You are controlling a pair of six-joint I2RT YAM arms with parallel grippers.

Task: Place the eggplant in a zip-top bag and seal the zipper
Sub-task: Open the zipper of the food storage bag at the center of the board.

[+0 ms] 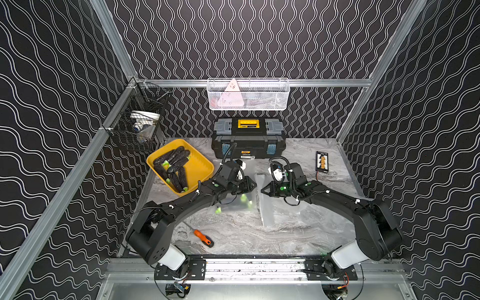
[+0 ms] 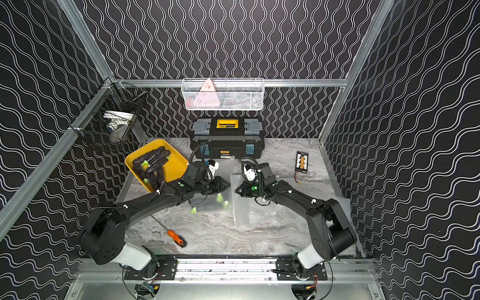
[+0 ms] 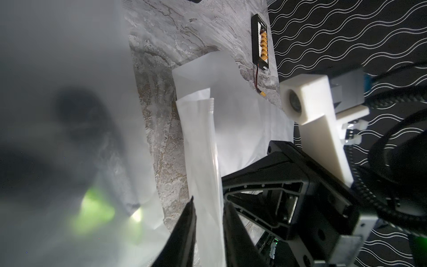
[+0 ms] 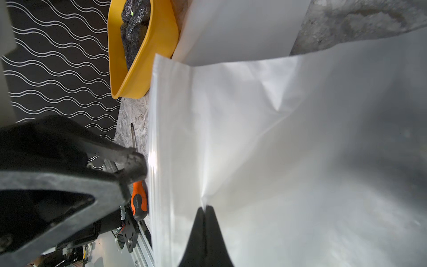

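Right claw (image 4: 204, 209): clenched, pinching the film of the zip-top bag (image 4: 231, 115). That bag lies at the centre of the table (image 1: 246, 233), with its zipper strip (image 3: 199, 150) on the side facing the left arm.

Left claw (image 1: 254, 186): fingers slightly apart, with the zipper strip running between them. I cannot tell whether they grip it.

Eggplants (image 1: 172, 163): I see several piled in the yellow tray (image 1: 200, 168) near the back-left corner.

A second bag (image 1: 233, 206), translucent, lies under the left wrist. Green stem tips (image 1: 243, 198) show through it, and the left wrist view gives a blurred dark shape inside.

Screwdriver (image 1: 204, 237): toward the front edge, left of centre.

Toolbox (image 1: 249, 140): at the back edge.
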